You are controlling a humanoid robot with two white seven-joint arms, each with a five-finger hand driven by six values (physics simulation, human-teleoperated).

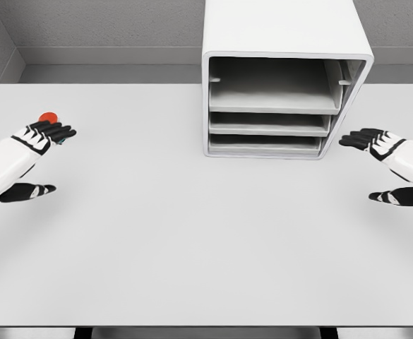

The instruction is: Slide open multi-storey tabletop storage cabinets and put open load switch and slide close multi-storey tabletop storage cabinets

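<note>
Starting stage, judging by layout: white rounded multi-storey storage cabinet (285,78) on white worktop (192,240), trays flush inside, none pulled out. Small load switch with red knob (48,118) far left of cabinet, touching left hand (40,141), fingers extended, not clasping. Right hand (379,152) just right of cabinet, relaxed, empty. Opening, placing, closing all left.

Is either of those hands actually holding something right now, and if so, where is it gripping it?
Neither. Both the left hand and the right hand are open and empty. A small red-topped object shows just behind the left hand's fingers, ungrasped.
</note>
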